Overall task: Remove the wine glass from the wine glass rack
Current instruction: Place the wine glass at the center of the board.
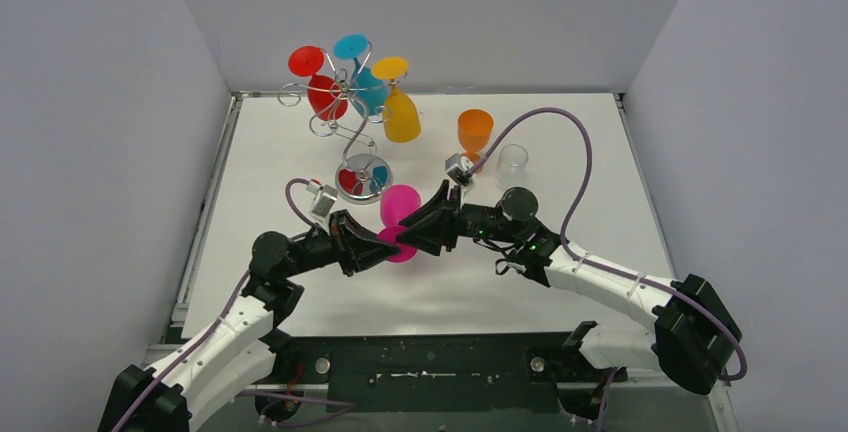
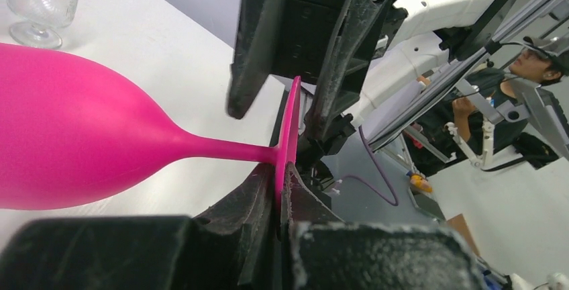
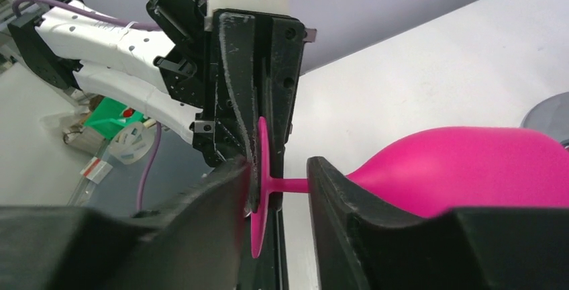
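The pink wine glass (image 1: 400, 210) lies sideways above the table, off the wine glass rack (image 1: 352, 112). My left gripper (image 1: 383, 248) is shut on the rim of its round foot; in the left wrist view both jaws (image 2: 285, 177) pinch the thin pink disc, with the bowl (image 2: 74, 146) pointing away. My right gripper (image 1: 412, 235) is open and faces the left one. In the right wrist view its fingers (image 3: 278, 186) straddle the foot (image 3: 260, 189) and stem, with a gap on the stem side. The bowl (image 3: 463, 169) lies beyond the right finger.
The rack's round shiny base (image 1: 363, 178) stands just behind the grippers. Red (image 1: 325, 95), blue (image 1: 368, 90) and yellow (image 1: 401, 117) glasses hang on it. An orange glass (image 1: 475, 132) and a clear glass (image 1: 512, 164) stand at the back right; the clear one also shows in the left wrist view (image 2: 40, 1).
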